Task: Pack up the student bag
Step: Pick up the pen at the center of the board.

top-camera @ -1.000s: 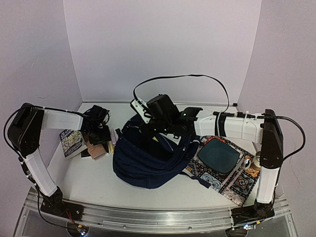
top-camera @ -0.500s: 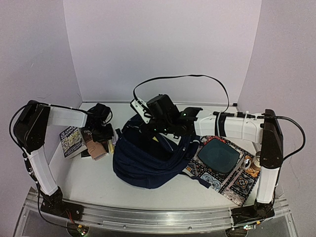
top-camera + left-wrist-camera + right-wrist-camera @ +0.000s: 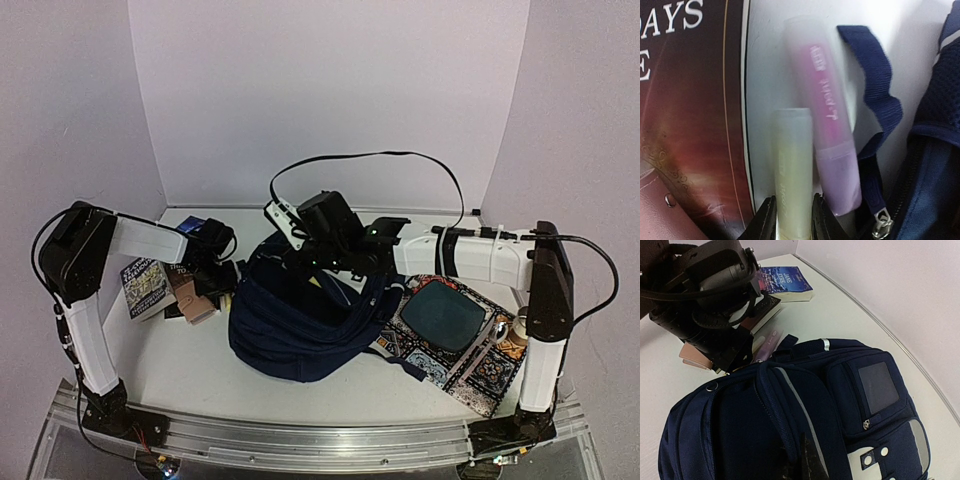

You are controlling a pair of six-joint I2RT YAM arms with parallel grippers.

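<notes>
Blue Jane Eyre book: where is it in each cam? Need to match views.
Top external: blue book sits left of the student bag, farther back.
Left wrist: not in it; the book there is a dark red book.
Right wrist: top centre, beyond the bag.
Shared landmark: the student bag, visible in all three views.

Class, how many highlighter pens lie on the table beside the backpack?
2: yellow highlighter in the left tool; pink highlighter alongside it, nearer the student bag. Others may be hidden.
</notes>
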